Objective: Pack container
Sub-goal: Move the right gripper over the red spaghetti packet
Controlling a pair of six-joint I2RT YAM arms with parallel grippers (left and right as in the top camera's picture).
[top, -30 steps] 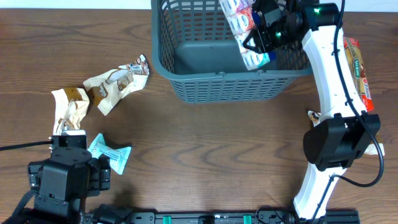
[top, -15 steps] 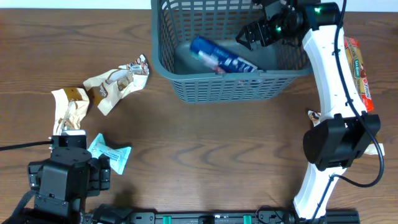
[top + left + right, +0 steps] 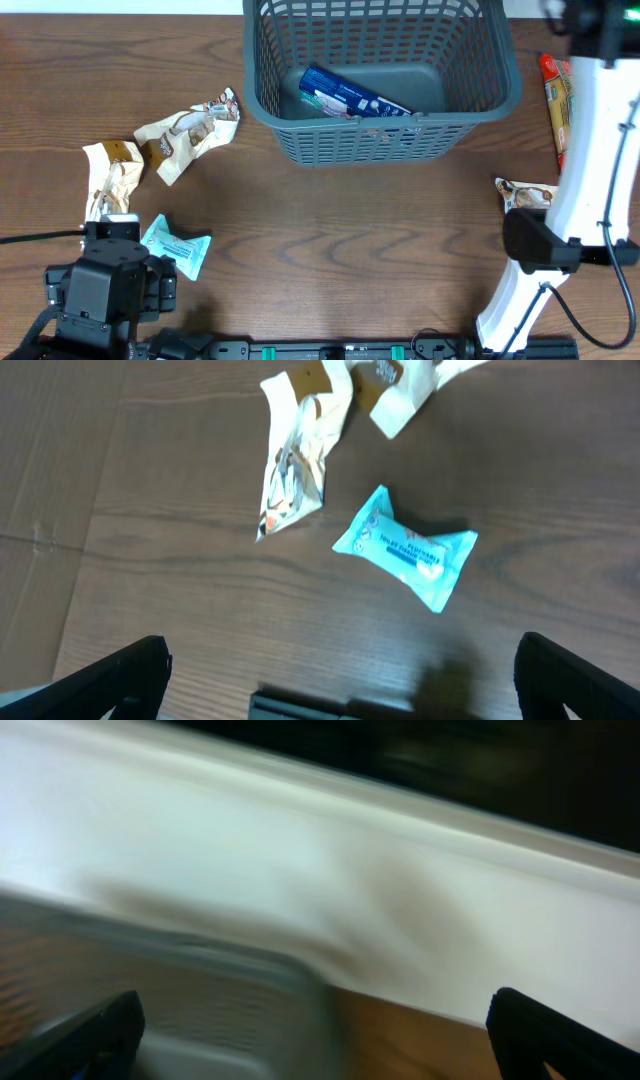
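Left gripper (image 3: 345, 680), spread and empty, faced the teal packet (image 3: 405, 548) just ahead, long axis slanting; container (image 3: 330, 145) lay ahead-right.

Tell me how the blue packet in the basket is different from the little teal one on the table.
The blue packet is dark blue and long; the teal packet is pale and shorter. The blue packet lies inside the basket; the teal packet lies out on the table. Both are wrapped packets lying flat.
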